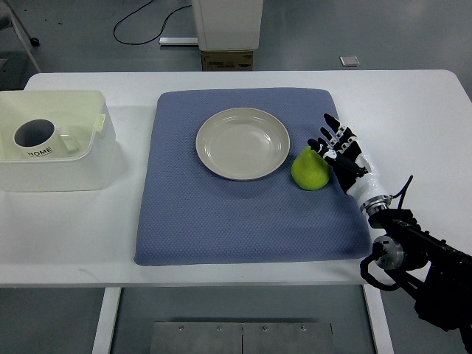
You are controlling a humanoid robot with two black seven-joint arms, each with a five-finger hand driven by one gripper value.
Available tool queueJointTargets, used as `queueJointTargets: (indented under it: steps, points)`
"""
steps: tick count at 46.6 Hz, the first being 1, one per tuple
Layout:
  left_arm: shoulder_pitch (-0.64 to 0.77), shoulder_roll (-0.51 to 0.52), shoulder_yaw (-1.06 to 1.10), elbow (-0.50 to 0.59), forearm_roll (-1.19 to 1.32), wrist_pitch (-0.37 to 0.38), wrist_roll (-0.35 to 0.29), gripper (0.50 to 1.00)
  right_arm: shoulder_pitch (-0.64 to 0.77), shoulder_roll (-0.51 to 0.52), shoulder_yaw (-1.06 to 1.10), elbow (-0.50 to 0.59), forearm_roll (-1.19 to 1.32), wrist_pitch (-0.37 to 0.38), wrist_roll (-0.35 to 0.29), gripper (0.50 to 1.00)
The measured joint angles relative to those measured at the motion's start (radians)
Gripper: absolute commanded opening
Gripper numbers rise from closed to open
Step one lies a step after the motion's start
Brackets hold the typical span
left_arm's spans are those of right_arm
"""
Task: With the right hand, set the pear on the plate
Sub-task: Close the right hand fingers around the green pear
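Note:
A green pear (310,170) stands on the blue mat (221,214), just right of the cream plate (243,143), which holds nothing. My right hand (335,145) comes in from the lower right and sits right beside the pear on its right side. Its fingers (330,127) are spread open and point up and away, with the thumb close to the pear's top. Nothing is held. The left arm does not show.
A pale plastic bin (88,151) at the left of the white table (413,110) holds a white mug (37,138). A white pedestal base and cardboard box (227,59) stand beyond the table's far edge.

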Motion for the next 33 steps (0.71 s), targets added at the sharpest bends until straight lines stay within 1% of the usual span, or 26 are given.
queueJointTargets:
  steps: [23, 31, 33]
  points:
    - [0.000, 0.000, 0.000, 0.000, 0.000, 0.000, 0.000, 1.000, -0.007, -0.002, -0.065, -0.001, -0.002, -0.001, 0.000, 1.000]
    - [0.000, 0.000, 0.000, 0.000, 0.000, 0.000, 0.000, 1.000, -0.014, -0.001, -0.079, -0.005, -0.003, -0.002, 0.000, 0.985]
    - [0.000, 0.000, 0.000, 0.000, 0.000, 0.000, 0.000, 1.000, -0.015, -0.001, -0.085, -0.008, -0.003, -0.002, 0.000, 0.966]
